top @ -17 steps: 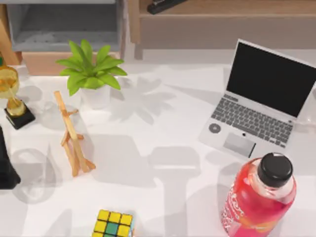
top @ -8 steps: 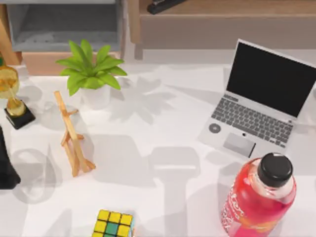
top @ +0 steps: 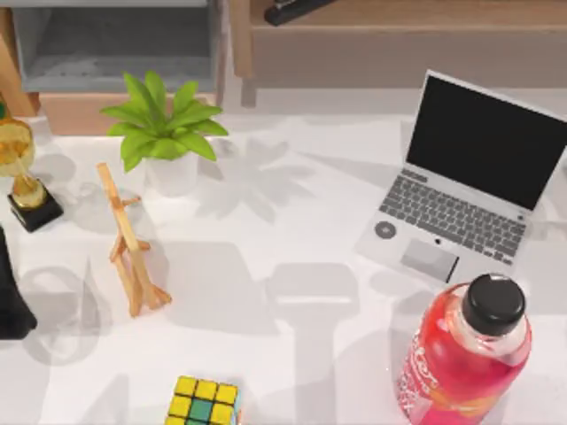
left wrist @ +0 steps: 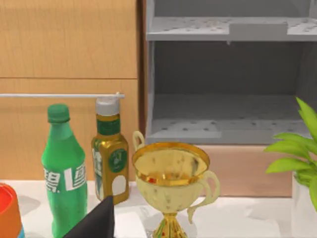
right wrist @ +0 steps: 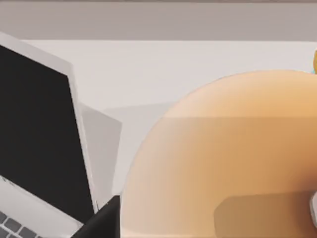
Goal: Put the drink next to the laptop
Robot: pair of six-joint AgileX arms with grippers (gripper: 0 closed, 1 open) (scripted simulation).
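The step in hand is judged to be the carrying of the drink (right wrist: 223,158) toward a spot beside the laptop (top: 461,190). In the right wrist view the drink is seen very close to the camera as a broad pale orange-beige curve, just beside the laptop's raised black screen and on its outer side. A dark part of the right end effector (right wrist: 101,220) is seen at the drink's edge, between the drink and the laptop. How far this end effector is open, and whether the drink is gripped by it, cannot be told.

For the step to be done well, the drink is best kept upright, since a tall, narrow cup is likely to be tipped easily. It should be brought down slowly onto bare table (top: 292,221) near the laptop's side, close to it but not touching the screen or the keys. The pink-red bottle (top: 465,354), which stands just in front of the laptop's trackpad corner, should be given room, as it could be knocked by the arm. The hold should be let go only once the cup's base is judged to be flat on the table, and the end effector is best drawn away from the laptop rather than across it.

The left arm (top: 9,301) is parked well apart from the laptop, at the table's opposite edge, with the left end effector (left wrist: 94,224) near a gold trophy (left wrist: 171,173); its opening cannot be told either.
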